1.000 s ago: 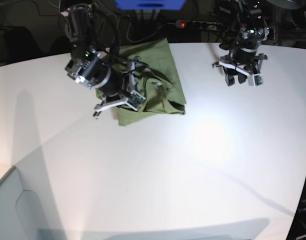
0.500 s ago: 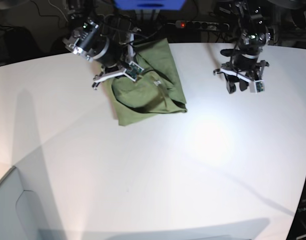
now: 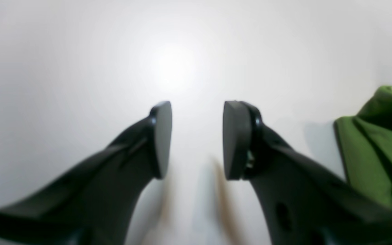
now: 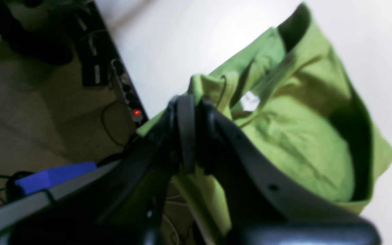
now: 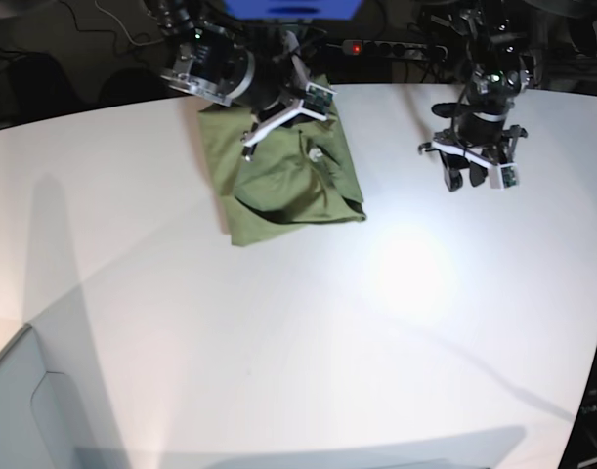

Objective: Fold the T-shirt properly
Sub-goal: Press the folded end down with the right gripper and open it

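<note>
Where glare falls, white table (image 5: 308, 342), perhaps glossy; dark cluttered room.

Right gripper (image 5: 283, 103) shifts from shirt's 8 o'clock edge toward 12 o'clock, dragging pinched fold of T-shirt (image 5: 288, 186) with it. Left gripper (image 5: 471, 174) drifts slightly toward 5 o'clock.
</note>
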Robot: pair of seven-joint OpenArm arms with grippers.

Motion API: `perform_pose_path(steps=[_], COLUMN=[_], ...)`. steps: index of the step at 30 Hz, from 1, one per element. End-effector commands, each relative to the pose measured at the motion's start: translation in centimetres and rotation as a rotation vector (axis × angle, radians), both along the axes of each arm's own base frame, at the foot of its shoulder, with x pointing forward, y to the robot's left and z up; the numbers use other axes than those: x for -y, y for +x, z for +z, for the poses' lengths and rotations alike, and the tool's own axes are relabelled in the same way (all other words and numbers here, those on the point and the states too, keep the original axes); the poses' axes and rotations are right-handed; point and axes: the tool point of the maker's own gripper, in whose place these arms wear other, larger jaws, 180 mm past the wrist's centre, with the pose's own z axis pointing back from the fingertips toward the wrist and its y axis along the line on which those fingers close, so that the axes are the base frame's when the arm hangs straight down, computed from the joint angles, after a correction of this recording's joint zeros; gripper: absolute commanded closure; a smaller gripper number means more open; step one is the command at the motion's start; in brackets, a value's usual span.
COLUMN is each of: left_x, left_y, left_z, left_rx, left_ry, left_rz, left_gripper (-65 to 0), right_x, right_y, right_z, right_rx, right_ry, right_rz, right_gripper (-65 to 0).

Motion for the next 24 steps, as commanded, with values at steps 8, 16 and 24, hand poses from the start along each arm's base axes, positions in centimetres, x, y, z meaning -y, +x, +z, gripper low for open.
perform_pose_path(steps=[8, 16, 24], left_x=[-0.6, -1.5, -1.9], left_y=[1.2, 2.4, 2.2], left_z=[1.5, 2.7, 2.6], left_rx=[0.053, 0.082, 0.073], left_ry=[0.031, 0.066, 0.08], left_rz=[-0.012, -0.026, -0.029], left_gripper=[-23.9, -23.9, -23.9], right_x=[-0.2, -0.8, -2.0], right_y=[-1.4, -2.4, -2.0], right_z=[0.0, 0.0, 0.6], right_rx=[0.017, 0.034, 0.096], right_ry=[-0.005, -0.018, -0.026], right_rz=[0.098, 0.179, 0.271], right_gripper=[-0.5, -0.6, -17.0])
